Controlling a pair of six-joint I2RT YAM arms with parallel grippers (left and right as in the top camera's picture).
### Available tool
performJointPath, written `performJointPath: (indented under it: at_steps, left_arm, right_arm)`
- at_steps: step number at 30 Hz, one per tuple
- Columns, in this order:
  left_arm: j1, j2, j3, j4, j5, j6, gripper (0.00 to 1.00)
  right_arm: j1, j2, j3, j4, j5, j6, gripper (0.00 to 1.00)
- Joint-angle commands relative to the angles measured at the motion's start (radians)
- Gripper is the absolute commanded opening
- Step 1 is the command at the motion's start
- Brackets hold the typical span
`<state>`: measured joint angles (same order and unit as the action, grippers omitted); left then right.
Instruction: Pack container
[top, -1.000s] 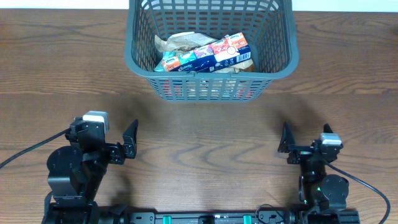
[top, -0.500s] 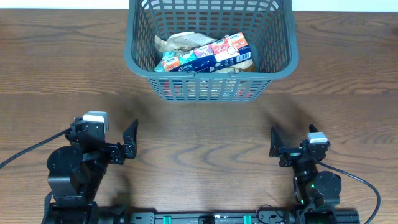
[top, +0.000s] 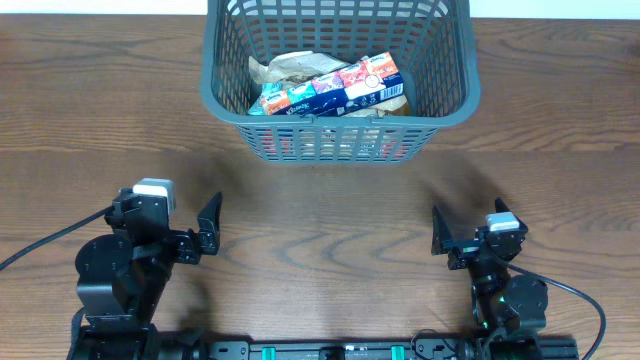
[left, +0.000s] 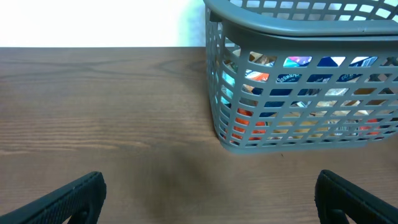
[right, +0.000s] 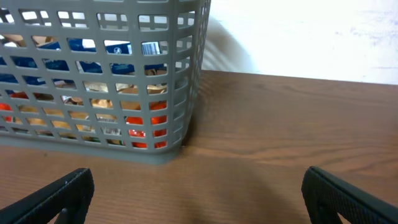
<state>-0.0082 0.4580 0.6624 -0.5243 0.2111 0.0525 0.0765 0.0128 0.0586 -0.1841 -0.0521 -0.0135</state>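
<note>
we see our left gripper (top: 207, 229) held high at the near left of the table (top: 320, 205), its two dark fingers spread wide, with only bare wood grain between them in the left wrist view (left: 208, 202). our right gripper (top: 446, 240) sits at the near right, its fingers spread apart in the same way, and the right wrist view shows only tabletop between them (right: 199, 199). both grippers point toward the far side of the table.

out beyond them, well apart from either gripper, stands the container (top: 340, 140), a large grey basket with slotted lattice sides and a thick rim. it rests upright on the table at the far middle, its far end cut off by the top edge of the overhead view. from the left wrist we see its near left corner (left: 298, 118); from the right wrist, its near right corner (right: 93, 74).

inside it lies a row of colourful snack packets (top: 330, 88), blue, teal and red, on top of a crumpled brown packet (top: 285, 68). red and orange packaging shows through the lower slots in both wrist views.
</note>
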Motion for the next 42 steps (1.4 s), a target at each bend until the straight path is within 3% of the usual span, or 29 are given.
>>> performJointPath:
  at_steps: [1, 42]
  left_arm:
    - [0.002, -0.007, 0.000, 0.001, 0.013, 0.005, 0.99]
    - [0.002, -0.007, 0.000, 0.001, 0.013, 0.006, 0.99]
  right_arm:
    - [0.009, -0.008, -0.005, 0.000, 0.031, -0.023, 0.99]
    - [0.017, -0.006, -0.005, 0.000, 0.070, 0.020, 0.99]
